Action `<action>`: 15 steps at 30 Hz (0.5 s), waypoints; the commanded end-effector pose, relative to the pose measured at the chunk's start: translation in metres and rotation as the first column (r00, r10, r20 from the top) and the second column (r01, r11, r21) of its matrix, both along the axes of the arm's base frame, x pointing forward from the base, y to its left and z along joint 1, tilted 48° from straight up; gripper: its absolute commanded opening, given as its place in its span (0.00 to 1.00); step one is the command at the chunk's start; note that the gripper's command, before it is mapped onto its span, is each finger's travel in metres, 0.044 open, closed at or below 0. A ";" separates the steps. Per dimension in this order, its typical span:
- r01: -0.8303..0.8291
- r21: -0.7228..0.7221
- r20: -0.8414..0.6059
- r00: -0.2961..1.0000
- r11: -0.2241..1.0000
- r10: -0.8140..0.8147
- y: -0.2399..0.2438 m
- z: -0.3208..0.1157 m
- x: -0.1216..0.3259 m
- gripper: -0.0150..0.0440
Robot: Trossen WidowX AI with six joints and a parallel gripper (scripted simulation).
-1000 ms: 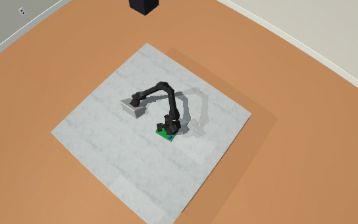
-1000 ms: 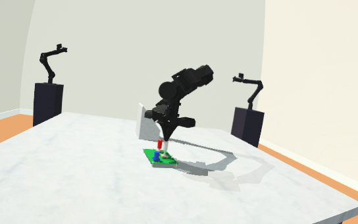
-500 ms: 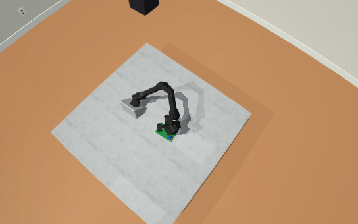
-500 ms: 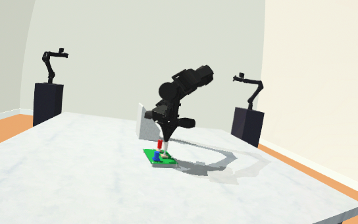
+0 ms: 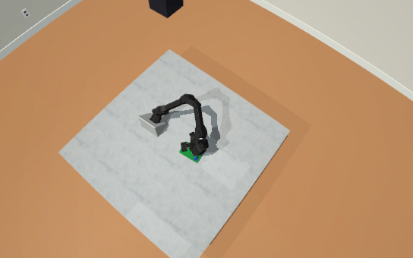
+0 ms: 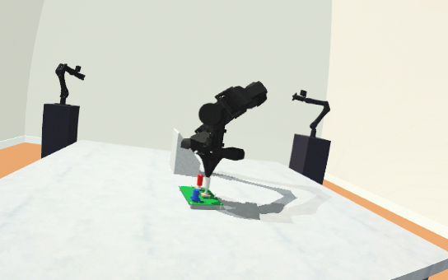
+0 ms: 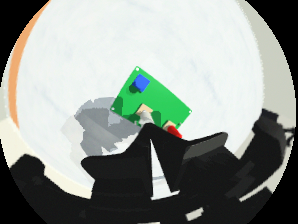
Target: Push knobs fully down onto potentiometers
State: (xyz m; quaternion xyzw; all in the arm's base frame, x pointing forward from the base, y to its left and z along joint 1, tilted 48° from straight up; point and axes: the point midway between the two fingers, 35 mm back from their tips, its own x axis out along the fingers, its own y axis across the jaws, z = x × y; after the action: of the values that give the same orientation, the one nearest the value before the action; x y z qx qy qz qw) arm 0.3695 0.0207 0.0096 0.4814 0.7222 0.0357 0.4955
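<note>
The green circuit board (image 5: 187, 153) (image 6: 186, 191) (image 7: 165, 100) stands on the table. A tall white knob (image 6: 207, 184) (image 7: 145, 118) stands nearly upright above a tan potentiometer (image 6: 205, 195) (image 7: 144, 108). A red knob (image 6: 200, 180) (image 7: 174, 131) stands beside it above another tan potentiometer (image 7: 169, 123). How far each knob is down its shaft is too small to tell. My gripper (image 6: 208, 175) (image 7: 148, 125) is shut and holds nothing. Its closed tips are at the top of the white knob, seemingly touching it. In the top view the arm hides the tips and both knobs.
A blue part (image 5: 196, 158) (image 6: 196, 194) (image 7: 141, 82) stands on the board near one corner. A grey angular block (image 5: 150, 126) (image 6: 186, 161) is at the arm's base. Two other arms (image 6: 63, 82) (image 6: 321, 107) stand on dark pedestals beyond the table.
</note>
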 end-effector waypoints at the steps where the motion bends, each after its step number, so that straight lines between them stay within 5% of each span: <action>1: -0.001 0.003 -0.001 1.000 1.000 0.001 0.004 -0.003 0.000 0.25; 15: -0.001 0.004 -0.001 1.000 1.000 0.001 0.008 -0.006 0.000 0.25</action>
State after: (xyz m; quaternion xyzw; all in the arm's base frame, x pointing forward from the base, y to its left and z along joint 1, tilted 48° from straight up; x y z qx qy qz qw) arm 0.3691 0.0226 0.0070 0.4842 0.7212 0.0343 0.4942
